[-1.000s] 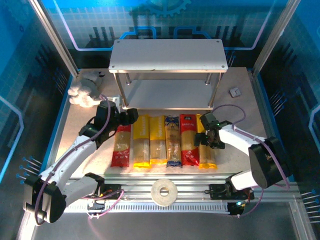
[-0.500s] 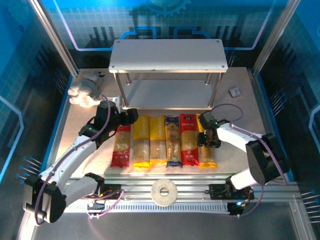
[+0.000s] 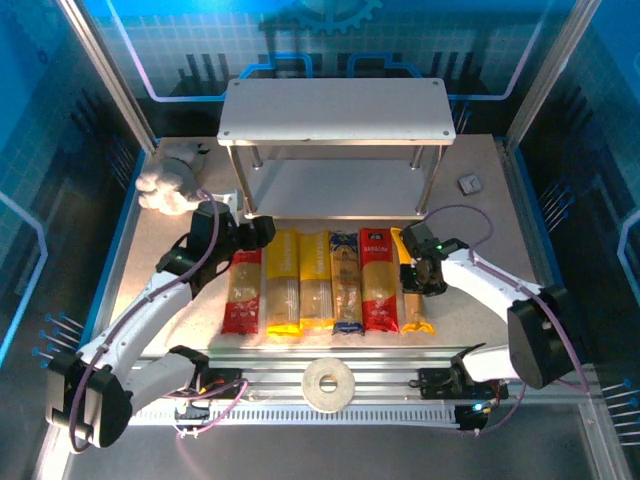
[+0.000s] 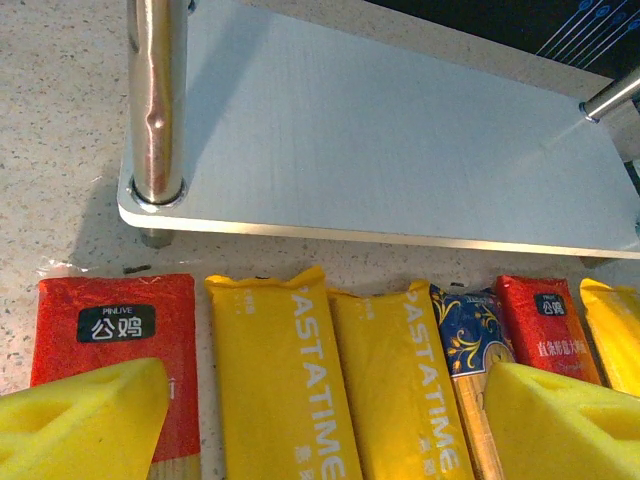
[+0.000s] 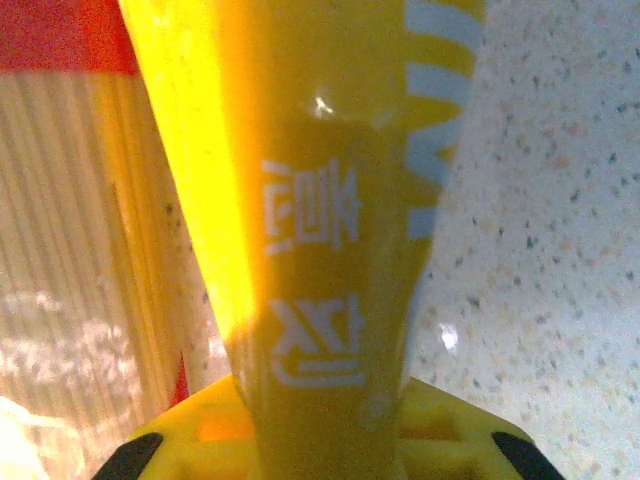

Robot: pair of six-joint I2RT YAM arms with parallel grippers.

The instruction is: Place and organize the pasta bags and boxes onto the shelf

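Yellow film bunches where your right claw point(image 5: 320, 425) is clenched on the rightmost yellow spaghetti pack point(image 3: 413, 300) near its middle. The pinch there probably serves to lift the soft bag clear of the red spaghetti pack point(image 3: 378, 282) beside it. Your left claw point(image 4: 320, 420) hangs released, its yellow foam pads point(image 4: 80, 420) spread wide above the far end of the leftmost red pack point(image 3: 242, 290), grasping nothing. All six packs lie side by side on the pale speckled bench point(image 3: 480, 215), just in front of the two-tier white shelf point(image 3: 335, 110). Both of its boards are bare, so no sorting is done yet. Blue translucent panels wall the bench in. A white tape roll point(image 3: 329, 385) sits on the near metal rail, and a crumpled white bundle point(image 3: 165, 185) lies at far left.
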